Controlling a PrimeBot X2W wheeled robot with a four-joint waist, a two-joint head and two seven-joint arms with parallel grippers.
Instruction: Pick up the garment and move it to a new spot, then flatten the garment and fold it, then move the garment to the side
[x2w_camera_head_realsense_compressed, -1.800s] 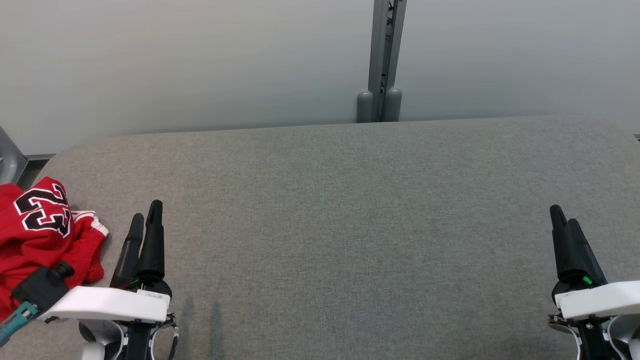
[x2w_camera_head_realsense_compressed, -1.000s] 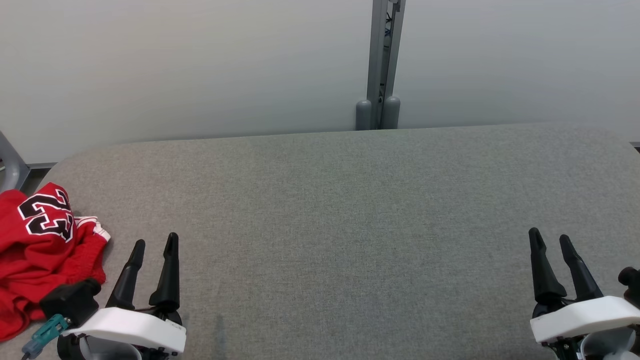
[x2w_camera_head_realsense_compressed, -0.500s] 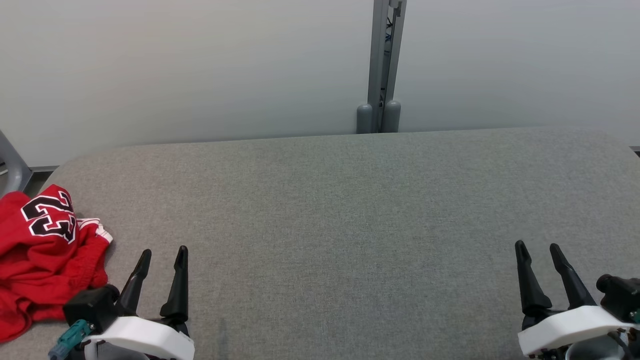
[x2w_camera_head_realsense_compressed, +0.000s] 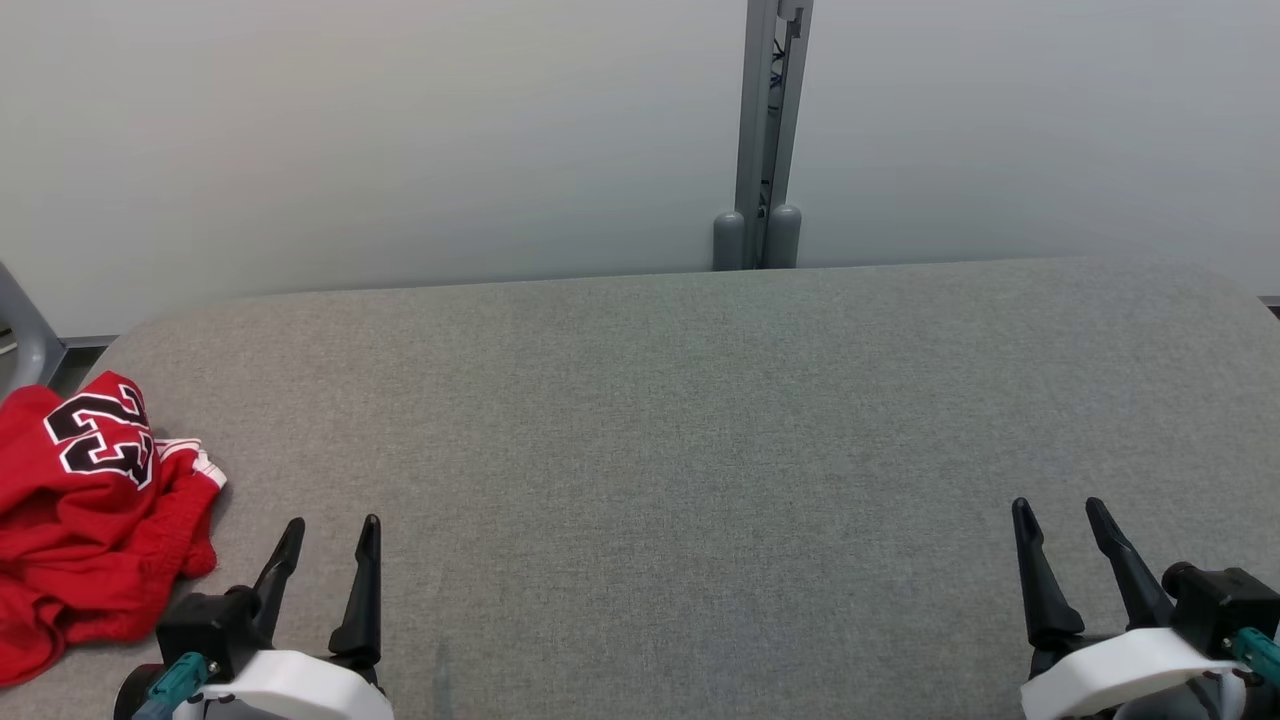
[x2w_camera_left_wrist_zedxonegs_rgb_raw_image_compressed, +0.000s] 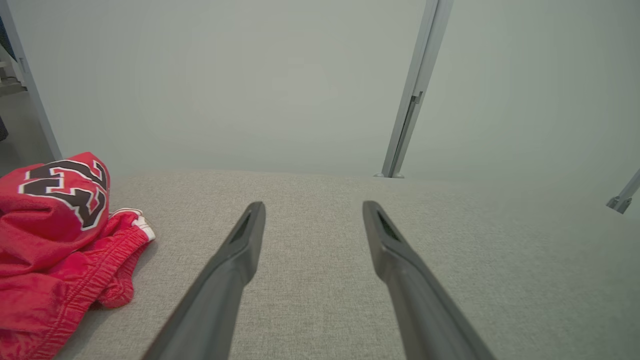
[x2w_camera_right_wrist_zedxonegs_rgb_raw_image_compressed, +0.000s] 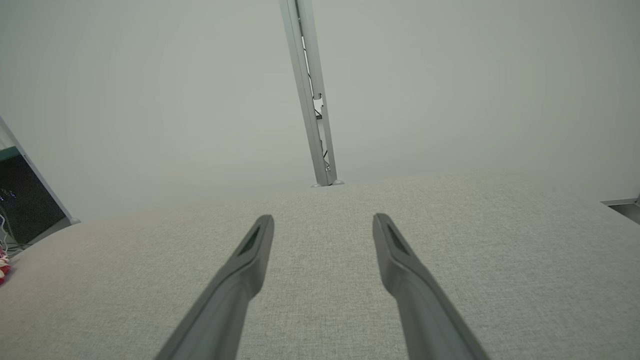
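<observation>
Left gripper: fingers spread, nothing between, above table near front edge, left side. Right gripper: likewise spread and empty, near front right corner. Garment: red, crumpled, black-and-white number print up, at left edge of table, just beside left gripper, not touching. Grey post behind far edge.

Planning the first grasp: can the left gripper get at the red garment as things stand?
Probably yes. The left gripper is open and empty; the red garment lies crumpled just to its left on the grey table, nothing between them.
</observation>
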